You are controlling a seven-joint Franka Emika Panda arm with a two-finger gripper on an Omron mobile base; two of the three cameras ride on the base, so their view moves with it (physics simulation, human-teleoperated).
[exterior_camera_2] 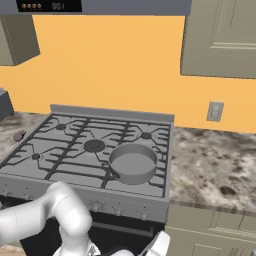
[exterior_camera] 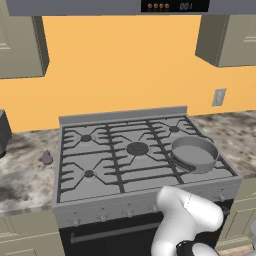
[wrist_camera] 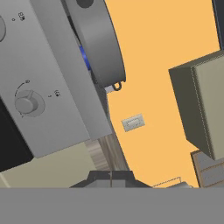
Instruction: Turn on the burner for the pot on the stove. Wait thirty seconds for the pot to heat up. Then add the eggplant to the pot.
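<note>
Fingers (wrist_camera: 110,180) shut, just off the stove (wrist_camera: 65,109) front edge.

Landmark = stove (exterior_camera: 125,150). Above its grates the air is open up to the hood (exterior_camera: 100,6); pot (exterior_camera: 194,154) takes the front-right burner, other four grates bare. Raised back rim closes the rear edge, orange wall right behind. Left of the stove: counter (exterior_camera: 25,175) open near the edge, eggplant (exterior_camera: 46,158) just beside the stove's side. Right of the stove: counter free, wall cabinet (exterior_camera_2: 220,37) overhead. Front panel: knob (wrist_camera: 26,104) unobstructed.
</note>
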